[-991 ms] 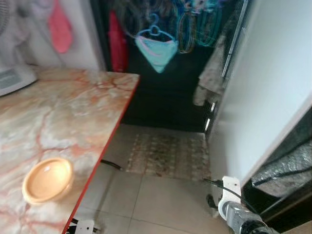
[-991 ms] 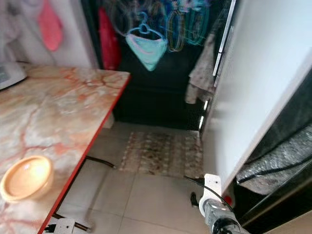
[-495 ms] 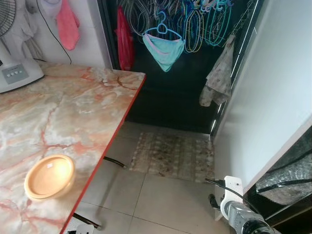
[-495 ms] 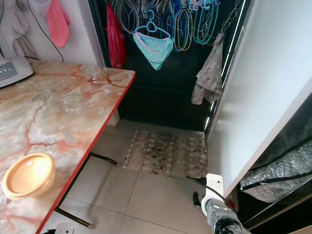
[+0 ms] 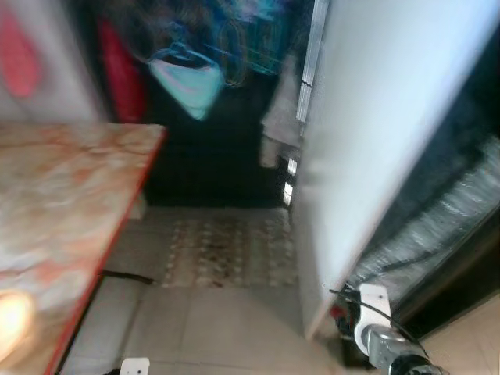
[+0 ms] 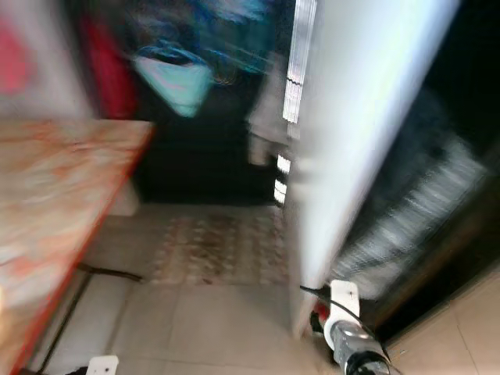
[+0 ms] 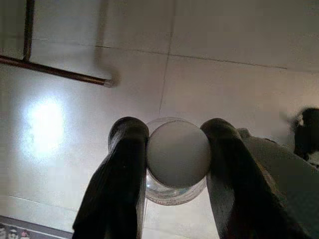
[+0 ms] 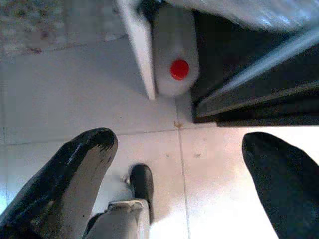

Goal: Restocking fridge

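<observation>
Left gripper (image 7: 175, 149): was closed on a clear bottle with a white cap (image 7: 178, 158), the cap clamped between the two black fingers (image 7: 122, 169) and pointed up at the wrist camera.
Right gripper (image 8: 179, 169): was spread wide open and held nothing, hung over pale floor tiles.
Jug with red cap (image 8: 174, 52): was seen beyond the right gripper, well apart from it, set against the base of a white panel (image 8: 135, 45) beside a dark cabinet edge.
Edges: a red-edged marble table (image 5: 70, 187) was on the left, a white panel on the right; both were blurred.
Open room: bare tiles and a patterned mat (image 5: 226, 254) lay between them.
</observation>
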`<state>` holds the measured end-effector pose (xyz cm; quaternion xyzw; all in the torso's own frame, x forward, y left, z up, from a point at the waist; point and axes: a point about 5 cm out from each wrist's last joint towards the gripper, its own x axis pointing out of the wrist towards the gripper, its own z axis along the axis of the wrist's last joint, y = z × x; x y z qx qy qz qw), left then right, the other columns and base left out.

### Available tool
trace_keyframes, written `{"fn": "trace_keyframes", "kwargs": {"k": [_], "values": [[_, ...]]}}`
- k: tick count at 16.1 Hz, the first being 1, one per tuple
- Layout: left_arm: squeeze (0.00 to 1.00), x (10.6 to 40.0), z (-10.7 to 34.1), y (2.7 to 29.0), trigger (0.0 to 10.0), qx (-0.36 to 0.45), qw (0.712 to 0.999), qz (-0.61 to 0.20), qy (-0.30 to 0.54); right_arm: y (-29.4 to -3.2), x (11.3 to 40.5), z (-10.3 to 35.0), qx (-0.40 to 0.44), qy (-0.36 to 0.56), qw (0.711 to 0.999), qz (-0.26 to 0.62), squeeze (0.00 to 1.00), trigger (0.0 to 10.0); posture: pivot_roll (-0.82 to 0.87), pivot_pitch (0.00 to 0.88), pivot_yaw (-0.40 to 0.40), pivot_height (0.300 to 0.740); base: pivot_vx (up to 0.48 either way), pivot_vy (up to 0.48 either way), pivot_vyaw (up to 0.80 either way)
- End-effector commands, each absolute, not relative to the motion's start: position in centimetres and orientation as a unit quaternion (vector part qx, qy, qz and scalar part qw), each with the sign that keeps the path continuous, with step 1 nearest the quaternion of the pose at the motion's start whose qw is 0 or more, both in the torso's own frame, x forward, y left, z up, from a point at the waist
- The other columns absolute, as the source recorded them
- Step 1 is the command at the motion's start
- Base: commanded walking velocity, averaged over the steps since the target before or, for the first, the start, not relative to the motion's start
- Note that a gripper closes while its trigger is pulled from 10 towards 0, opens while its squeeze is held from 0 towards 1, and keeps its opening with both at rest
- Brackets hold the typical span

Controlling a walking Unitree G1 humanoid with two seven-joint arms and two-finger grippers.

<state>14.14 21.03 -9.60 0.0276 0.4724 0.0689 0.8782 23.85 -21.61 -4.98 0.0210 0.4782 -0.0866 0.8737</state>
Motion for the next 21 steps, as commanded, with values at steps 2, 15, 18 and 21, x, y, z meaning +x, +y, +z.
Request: {"fn": "trace_keyframes", "kwargs": {"k": [2,15,18,21], "values": [[0.0,13.9,-9.8,20.2,10.0,0.012,0.877,0.076,0.474,-22.3,23.9,-4.8,0.007,0.479,0.873,-0.085,0.0,10.0,-0.09,0.0,0.004,0.74,0.0,0.0,-0.76],[0.0,13.9,-9.8,20.3,10.0,0.017,0.877,0.069,0.476,-22.3,23.9,-4.8,0.008,0.483,0.872,-0.086,0.0,10.0,-0.09,0.0,0.008,0.74,0.0,0.0,-0.71],[0.0,14.0,-9.8,20.5,10.0,0.022,0.877,0.066,0.476,-22.1,23.9,-4.8,0.013,0.482,0.872,-0.086,0.0,10.0,-0.09,0.0,0.018,0.74,0.0,0.0,-0.77],[0.0,14.0,-9.7,21.0,10.0,0.027,0.876,0.066,0.477,-21.7,24.0,-4.9,0.019,0.481,0.872,-0.086,0.0,10.0,-0.08,0.0,0.031,0.74,0.0,0.0,-0.45]]}}
